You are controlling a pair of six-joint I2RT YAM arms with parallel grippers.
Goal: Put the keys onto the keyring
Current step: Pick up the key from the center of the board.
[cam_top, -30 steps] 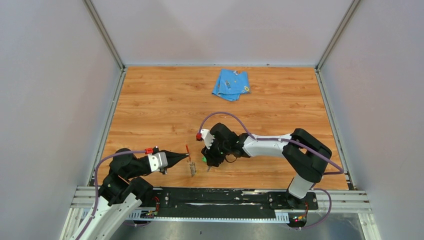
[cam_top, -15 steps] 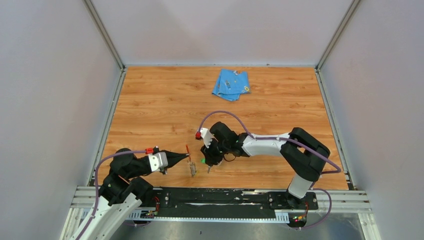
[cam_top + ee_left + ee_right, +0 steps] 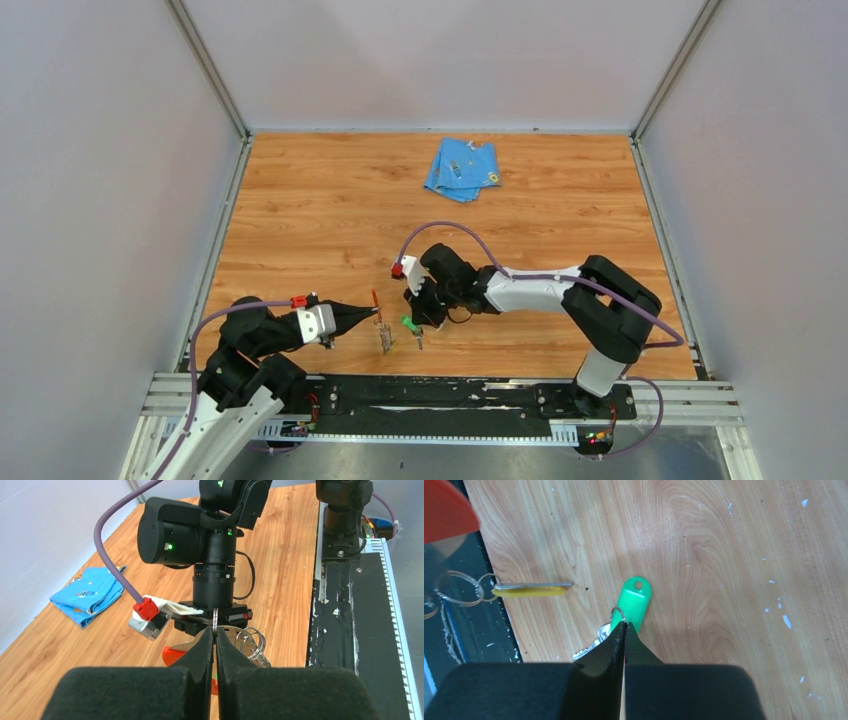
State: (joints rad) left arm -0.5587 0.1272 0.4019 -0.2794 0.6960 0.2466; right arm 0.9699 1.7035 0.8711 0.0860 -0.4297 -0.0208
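Note:
In the left wrist view my left gripper (image 3: 215, 632) is shut on a thin wire ring of the keyring (image 3: 234, 634), a flat silvery plate with holes and a red end (image 3: 173, 654). The yellow key (image 3: 531, 589) hangs from its linked rings (image 3: 459, 587). The green key (image 3: 634, 601) lies on the wood, its silver blade (image 3: 593, 645) partly under my fingers. My right gripper (image 3: 625, 626) is shut, with its tips on that key's small ring (image 3: 618, 613). From above, the left gripper (image 3: 372, 318) and right gripper (image 3: 417, 330) nearly meet, the green key (image 3: 408, 323) at the right one's tips.
A folded blue cloth (image 3: 463, 168) lies at the back of the wooden table (image 3: 320, 230). The black base rail (image 3: 430, 395) runs along the near edge, close under both grippers. Grey walls enclose the left, right and back sides.
My right gripper has gone from half open to shut over the green key's ring, and the green key has shifted a little. The left arm and the keyring have not moved.

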